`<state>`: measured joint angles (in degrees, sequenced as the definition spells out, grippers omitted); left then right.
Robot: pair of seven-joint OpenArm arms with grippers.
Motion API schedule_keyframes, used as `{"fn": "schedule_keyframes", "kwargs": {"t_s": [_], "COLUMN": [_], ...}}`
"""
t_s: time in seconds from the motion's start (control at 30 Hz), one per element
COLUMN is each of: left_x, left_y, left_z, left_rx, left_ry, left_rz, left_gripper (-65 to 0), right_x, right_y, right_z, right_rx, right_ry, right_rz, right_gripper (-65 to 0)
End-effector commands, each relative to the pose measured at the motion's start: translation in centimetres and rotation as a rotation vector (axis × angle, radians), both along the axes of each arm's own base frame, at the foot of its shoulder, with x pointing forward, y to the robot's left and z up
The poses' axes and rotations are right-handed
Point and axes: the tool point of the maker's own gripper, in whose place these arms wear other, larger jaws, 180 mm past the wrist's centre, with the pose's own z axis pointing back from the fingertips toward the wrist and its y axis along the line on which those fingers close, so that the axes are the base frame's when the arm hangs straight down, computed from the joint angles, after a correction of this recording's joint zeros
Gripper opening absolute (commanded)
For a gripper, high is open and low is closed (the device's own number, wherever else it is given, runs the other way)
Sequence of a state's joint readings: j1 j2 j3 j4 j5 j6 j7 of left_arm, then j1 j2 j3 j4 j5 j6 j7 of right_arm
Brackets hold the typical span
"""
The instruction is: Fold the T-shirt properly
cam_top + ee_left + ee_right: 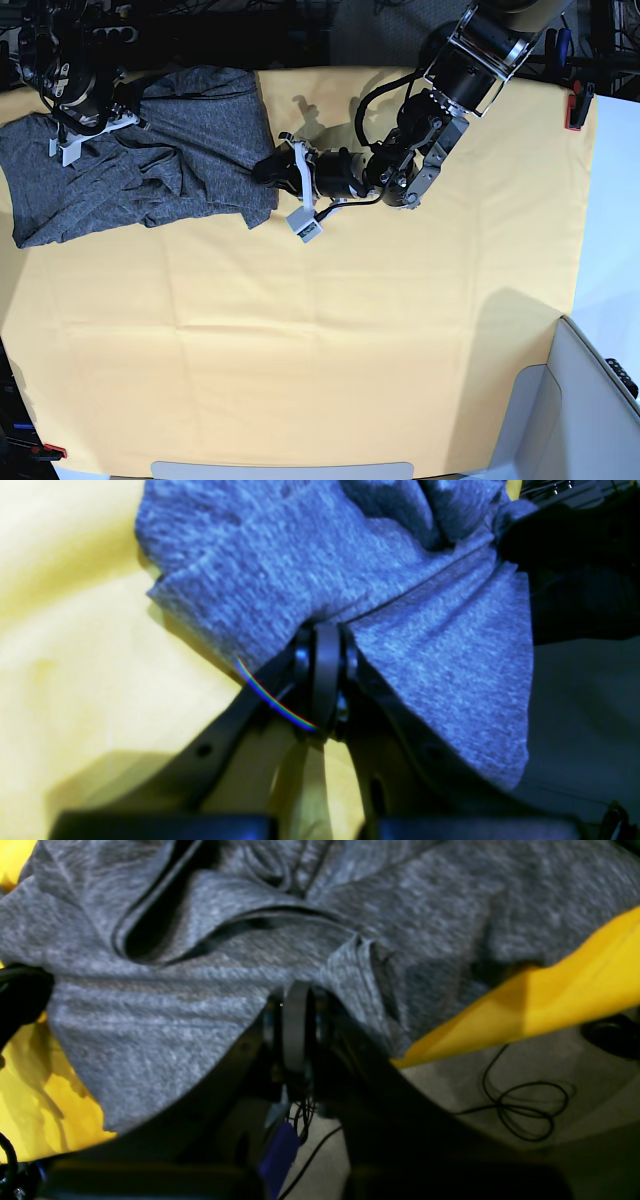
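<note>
The charcoal-grey T-shirt [150, 160] lies crumpled at the far left of the yellow-orange tablecloth [320, 330]. My left gripper [268, 170] reaches in from the right and is shut on the shirt's right edge. In the left wrist view its fingertips [325, 630] pinch a hem of the T-shirt [310, 555], which fans out above them. My right gripper [100, 145] sits at the shirt's upper left. In the right wrist view this gripper [297, 990] is shut on a fold of the T-shirt [175, 1030], which spreads out beyond the fingertips.
A red clamp [575, 110] holds the cloth at the far right edge, and a red clip [50, 452] sits at the front left corner. A grey-white panel [585, 400] stands at the front right. Loose black cables [525, 1105] lie on the floor beyond the cloth's edge.
</note>
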<state>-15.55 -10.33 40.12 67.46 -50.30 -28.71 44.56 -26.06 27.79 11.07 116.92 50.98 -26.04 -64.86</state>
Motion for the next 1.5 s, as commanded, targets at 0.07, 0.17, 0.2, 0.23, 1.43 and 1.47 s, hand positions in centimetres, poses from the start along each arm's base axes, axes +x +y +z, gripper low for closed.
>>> {"fn": "schedule_keyframes", "kwargs": {"t_s": [0.07, 0.17, 0.2, 0.23, 1.43, 1.47], "left_x": [0.3, 0.3, 0.3, 0.3, -0.1, -0.1], "left_y": [2.3, 2.4, 2.4, 2.4, 3.1, 3.1], "left_z": [-2.0, -2.1, -2.1, -2.1, -3.4, -3.4], "left_rx": [0.146, 0.147, 0.148, 0.148, 0.170, 0.170], "left_ry": [-0.002, -0.002, -0.001, -0.001, 0.036, 0.036], "left_rz": [0.001, 0.001, 0.001, 0.000, 0.013, 0.013], "left_gripper": [-64.8, -64.8, -64.8, -64.8, -64.8, -64.8], "right_x": [-0.5, -1.3, -1.5, -1.6, 5.5, 5.4], "right_y": [0.1, 0.0, -0.1, -0.1, 10.0, 10.4], "right_z": [0.3, 0.1, 0.0, 0.0, 2.3, 2.1], "right_rx": [0.009, 0.011, 0.009, 0.008, 0.264, 0.257], "right_ry": [0.037, 0.063, 0.068, 0.070, -0.098, -0.093], "right_rz": [0.026, 0.029, 0.028, 0.028, 0.063, 0.073], "right_gripper": [-65.0, -65.0, -65.0, -65.0, -65.0, -65.0]}}
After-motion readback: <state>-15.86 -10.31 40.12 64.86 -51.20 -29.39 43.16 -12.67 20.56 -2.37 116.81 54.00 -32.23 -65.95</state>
